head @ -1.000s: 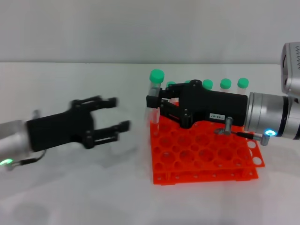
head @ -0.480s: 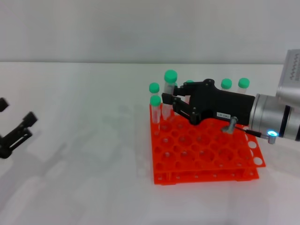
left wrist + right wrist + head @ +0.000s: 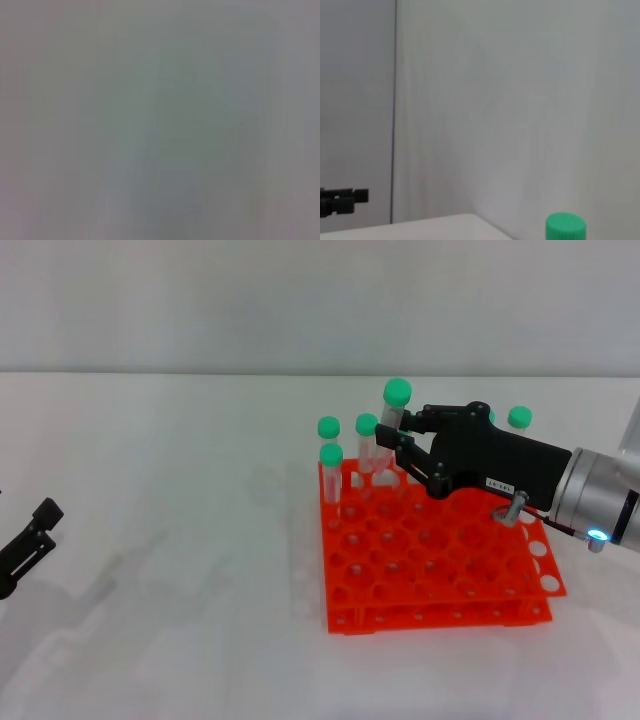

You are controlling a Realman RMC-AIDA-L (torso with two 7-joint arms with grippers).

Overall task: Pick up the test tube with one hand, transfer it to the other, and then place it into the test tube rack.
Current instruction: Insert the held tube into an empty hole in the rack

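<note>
Over the orange test tube rack (image 3: 440, 570), our right gripper (image 3: 398, 448) has its jaws clenched on the green-capped test tube (image 3: 392, 418), near upright, tip above the back-row holes; left gripper (image 3: 25, 545) sits far off at the desk edge, jaw state unclear.

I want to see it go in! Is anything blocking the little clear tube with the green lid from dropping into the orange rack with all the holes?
Nothing visible blocks it. The right gripper holds the clear green-capped test tube tilted above the back rows of the orange plastic rack. Other green-capped tubes stand close on its left, but open holes lie beneath it. The left gripper is far away.
</note>
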